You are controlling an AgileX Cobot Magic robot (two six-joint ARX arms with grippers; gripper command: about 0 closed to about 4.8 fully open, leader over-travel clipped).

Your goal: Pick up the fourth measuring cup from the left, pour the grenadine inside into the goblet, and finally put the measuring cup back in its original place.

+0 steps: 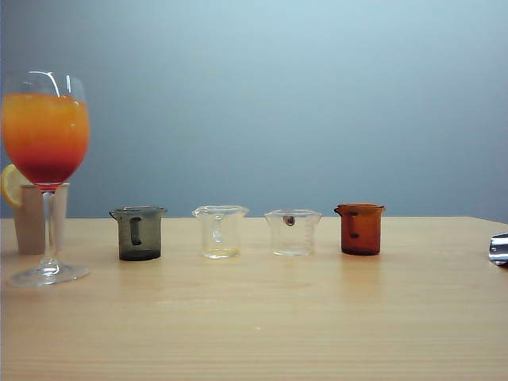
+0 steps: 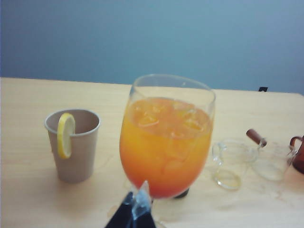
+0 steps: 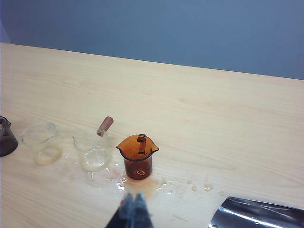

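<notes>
The fourth measuring cup (image 1: 359,228), amber-brown with a side handle, stands upright at the right end of the row of cups; I cannot tell if any grenadine is in it. The goblet (image 1: 45,159) stands at the far left, its orange drink turning red at the bottom of the bowl. In the right wrist view my right gripper (image 3: 134,194) is shut and empty, a short way from the amber cup (image 3: 137,156). In the left wrist view my left gripper (image 2: 137,197) is shut with nothing in it, close in front of the goblet (image 2: 166,142). Neither gripper shows in the exterior view.
A smoky grey cup (image 1: 139,232) and two clear cups (image 1: 219,231) (image 1: 293,232) complete the row. A paper cup (image 2: 73,147) with a lemon slice (image 2: 65,135) stands behind the goblet. Wet drops (image 3: 161,185) lie round the amber cup. A silvery metal cylinder (image 3: 259,213) lies at the table's right.
</notes>
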